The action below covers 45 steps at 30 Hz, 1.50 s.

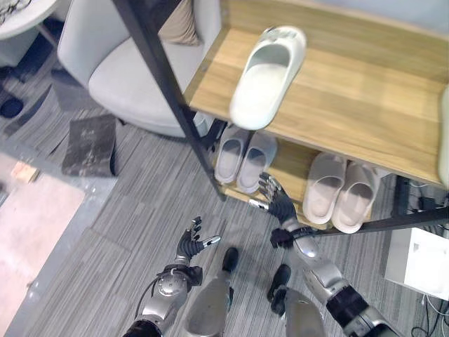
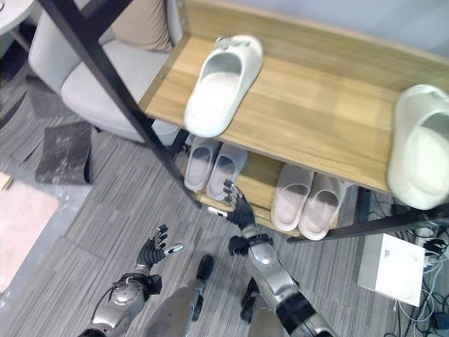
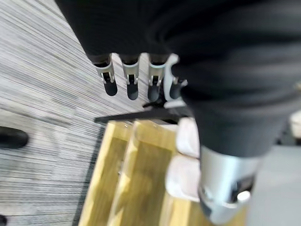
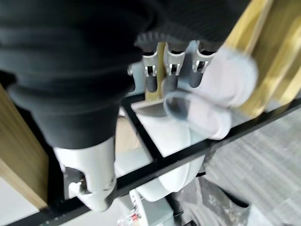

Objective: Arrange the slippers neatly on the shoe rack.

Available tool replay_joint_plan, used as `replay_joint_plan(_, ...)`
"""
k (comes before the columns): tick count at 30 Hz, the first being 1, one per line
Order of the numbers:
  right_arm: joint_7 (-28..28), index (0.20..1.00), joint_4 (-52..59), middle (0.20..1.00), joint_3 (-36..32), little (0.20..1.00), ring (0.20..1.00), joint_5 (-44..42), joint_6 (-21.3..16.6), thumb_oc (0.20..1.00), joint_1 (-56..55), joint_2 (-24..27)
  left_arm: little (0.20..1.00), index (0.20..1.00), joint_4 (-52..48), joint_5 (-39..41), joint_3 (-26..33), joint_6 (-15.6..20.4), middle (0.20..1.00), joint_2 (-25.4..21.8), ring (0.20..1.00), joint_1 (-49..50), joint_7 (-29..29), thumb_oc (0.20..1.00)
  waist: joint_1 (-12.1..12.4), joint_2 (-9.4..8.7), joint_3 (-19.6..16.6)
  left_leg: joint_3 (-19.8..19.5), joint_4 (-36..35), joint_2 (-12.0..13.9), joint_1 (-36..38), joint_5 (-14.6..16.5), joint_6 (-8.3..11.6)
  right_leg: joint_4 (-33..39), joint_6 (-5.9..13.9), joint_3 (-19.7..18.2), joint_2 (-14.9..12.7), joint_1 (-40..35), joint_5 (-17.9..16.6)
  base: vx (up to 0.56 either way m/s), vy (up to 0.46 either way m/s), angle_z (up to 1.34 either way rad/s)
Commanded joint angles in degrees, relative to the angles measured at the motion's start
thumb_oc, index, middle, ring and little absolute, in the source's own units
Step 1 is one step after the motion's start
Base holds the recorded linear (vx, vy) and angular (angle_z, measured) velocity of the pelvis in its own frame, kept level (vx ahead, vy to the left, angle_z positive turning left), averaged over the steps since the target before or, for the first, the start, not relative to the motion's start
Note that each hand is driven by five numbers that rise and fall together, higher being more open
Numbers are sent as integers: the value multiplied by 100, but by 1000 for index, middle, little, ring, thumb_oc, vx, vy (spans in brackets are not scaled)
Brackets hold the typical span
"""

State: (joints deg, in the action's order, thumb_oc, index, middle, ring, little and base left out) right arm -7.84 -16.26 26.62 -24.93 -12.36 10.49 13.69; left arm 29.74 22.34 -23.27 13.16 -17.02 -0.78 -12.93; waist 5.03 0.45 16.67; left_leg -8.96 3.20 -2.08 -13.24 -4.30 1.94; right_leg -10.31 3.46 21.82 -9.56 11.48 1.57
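Two white slippers lie on the top shelf (image 2: 309,126) of the wooden shoe rack: we find one slipper (image 1: 269,76) at the shelf's left part, lying askew with its heel jutting over the front edge, and the other slipper (image 2: 421,147) well apart at the right end, also reaching past the edge. On the lower shelf (image 1: 287,165) we note two pairs set side by side, a left pair (image 1: 244,158) and a right pair (image 1: 341,188), each pair with its slippers touching or just beside one another.

We see the left hand (image 1: 191,243) low over the grey carpet (image 1: 126,210), in front of the rack, fingers spread and straight, holding nothing. The right hand (image 1: 277,200) is raised before the lower shelf, between the two pairs, fingers extended and apart, holding nothing; we cannot tell whether it touches the shelf edge.

A grey armchair (image 1: 119,63) stands to the left of the rack, and a dark mat (image 1: 90,145) lies on the floor near it.
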Motion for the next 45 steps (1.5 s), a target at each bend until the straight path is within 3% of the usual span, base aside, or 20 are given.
replay_joint_plan(1, 637, 1000, 644, 1000, -222, 1000, 1000, -127, -173, 1000, -524, 371, 1000, 1000, -61, -111, 216, 147, 1000, 3, 1000, -51, 187, 1000, -124, -11, -254, 334, -382, 17, 428, 85, 114, 652, 421, 182, 25, -670, 18, 88, -15, -19)
replay_joint_plan(4, 854, 1000, 669, 1000, -362, 1000, 1000, -13, -137, 1000, -1020, 616, 1000, 1000, -150, -219, 245, 158, 1000, -42, 1000, 52, 278, 1000, -241, -2, -401, 408, -548, 50, 615, 47, 133, 826, 439, 161, 71, -826, -36, 94, -23, -23)
replay_joint_plan(5, 963, 1000, 458, 1000, -566, 1000, 1000, 668, -72, 1000, -1502, 1038, 1000, 1000, -316, -485, 172, 142, 1000, -160, 1000, 86, 494, 1000, -398, -1, -566, 524, -716, 83, 841, 43, 157, 1023, 455, 66, 134, -1000, -67, 86, -29, -17)
replay_joint_plan(10, 931, 1000, -494, 1000, -847, 1000, 1000, 1448, 74, 1000, -2034, 1308, 1000, 1000, -511, -723, -244, 38, 1000, -272, 1000, 11, 987, 1000, -613, 11, -768, 656, -805, 109, 1020, 95, 153, 1246, 476, -74, 197, -1155, -121, 85, -31, -22)
replay_joint_plan(15, 751, 1000, -1397, 1000, -1224, 1000, 1000, 1502, 229, 1000, -2222, 1086, 1000, 1000, -583, -1054, -774, -154, 1000, -190, 1000, -269, 1273, 1000, -818, 38, -866, 778, -820, 113, 1123, 166, 134, 1344, 483, -204, 242, -1223, -140, 55, -19, -15)
replay_joint_plan(16, 727, 1000, -1804, 1000, -1393, 1000, 1000, 1189, 258, 1000, -2201, 879, 1000, 1000, -561, -1233, -1080, -221, 1000, -74, 1000, -500, 1372, 1000, -917, 62, -887, 834, -820, 121, 1155, 201, 121, 1375, 492, -280, 258, -1226, -154, 33, -15, -23)
replay_joint_plan(21, 621, 1000, -2047, 1000, -1448, 1000, 1000, 981, 239, 1000, -1969, 696, 1000, 1000, -732, -1657, -1685, -232, 1000, 75, 1000, -1074, 1497, 1000, -1051, 102, -914, 1011, -820, 132, 1197, 271, 99, 1444, 497, -452, 289, -1209, -191, 27, 0, -24)
replay_joint_plan(25, 504, 1000, -1872, 1000, -1378, 1000, 1000, 999, 182, 1000, -1712, 659, 1000, 1000, -1592, -1499, -1879, -121, 1000, -6, 1000, -1497, 1533, 1000, -1088, 132, -910, 1072, -820, 130, 1243, 302, 94, 1482, 505, -533, 292, -1231, -207, 26, -2, -39)
replay_joint_plan(32, 318, 1000, -1947, 1000, -1352, 1000, 1000, 1055, 112, 1000, -1352, 683, 1000, 1000, -3193, -986, -1436, 108, 1000, -314, 1000, -2111, 1258, 1000, -1002, 160, -938, 989, -820, 97, 1296, 323, 118, 1520, 499, -422, 262, -1367, -172, 13, -5, 2)
replay_joint_plan(37, 134, 1000, -1770, 1000, -1330, 1000, 1000, 1210, 113, 1000, -1108, 692, 1000, 1000, -4702, -490, -550, 305, 1000, -752, 1000, -2392, 1085, 1000, -824, 175, -979, 917, -820, 89, 1322, 310, 154, 1531, 485, -325, 257, -1462, -131, 20, -16, 12)
replay_joint_plan(41, 205, 1000, -1456, 1000, -1198, 1000, 1000, 1382, 213, 1000, -1139, 661, 1000, 1000, -5115, -412, -180, 424, 1000, -913, 1000, -2655, 935, 1000, -760, 189, -1027, 879, -820, 94, 1352, 315, 170, 1531, 478, -278, 261, -1519, -101, 22, -5, 12)
replay_joint_plan(42, 29, 1000, -1029, 1000, -972, 1000, 1000, 1919, -328, 1000, -1120, 1117, 1000, 1000, -4949, -556, -119, 597, 1000, -997, 1000, -2647, 667, 1000, -740, 210, -1014, 855, -820, 91, 1378, 314, 165, 1531, 487, -267, 256, -1551, -103, 22, -1, 21)
replay_joint_plan(43, 119, 1000, -1608, 1000, -1025, 1000, 1000, 1949, -236, 1000, -909, 1083, 1000, 1000, -5030, -634, 21, 586, 1000, -953, 1000, -2733, 643, 1000, -710, 221, -1034, 829, -820, 84, 1378, 308, 168, 1531, 490, -239, 252, -1560, -107, 19, -19, 12)
replay_joint_plan(44, 81, 1000, -3329, 1000, -1311, 1000, 1000, 1389, 300, 1000, -635, 513, 1000, 1000, -5145, -597, 86, 440, 1000, -990, 1000, -2809, 774, 1000, -649, 217, -1043, 792, -820, 90, 1397, 326, 186, 1531, 483, -195, 256, -1601, -82, 7, -20, 4)
replay_joint_plan(45, 295, 1000, -2022, 1000, -949, 1000, 1000, 1127, -342, 1000, -435, 742, 1000, 1000, -4948, -721, 130, 591, 1000, -1061, 1000, -2683, 560, 1000, -590, 206, -1026, 760, -820, 85, 1392, 297, 180, 1531, 475, -193, 248, -1604, -84, 6, -20, 7)
